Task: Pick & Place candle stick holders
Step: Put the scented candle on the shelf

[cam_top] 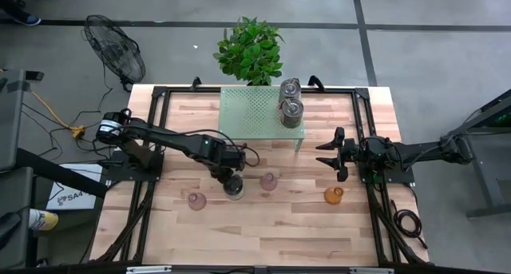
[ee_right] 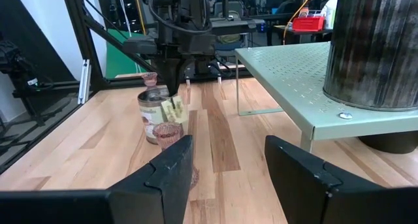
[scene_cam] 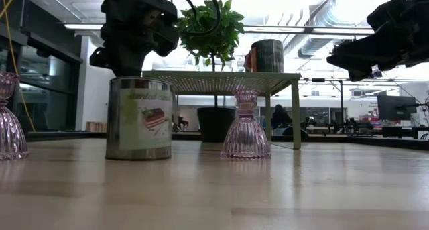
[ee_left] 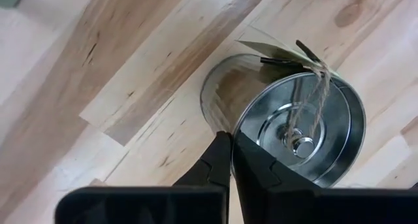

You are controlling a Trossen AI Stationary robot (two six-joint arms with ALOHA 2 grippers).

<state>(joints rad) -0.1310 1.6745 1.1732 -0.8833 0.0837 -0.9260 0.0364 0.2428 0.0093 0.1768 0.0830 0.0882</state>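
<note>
At the lower centre of the high view, the left claw is pinched shut on the rim of a shiny silver-grey round tin holder standing on the pale wood-plank tabletop. The left wrist view shows its ridged metal inside and twine-tied paper tag. Ribbed pink glass holders and an amber glass one stand nearby; two tins sit on the green perforated metal shelf. The right claw hovers half-spread, empty.
</note>
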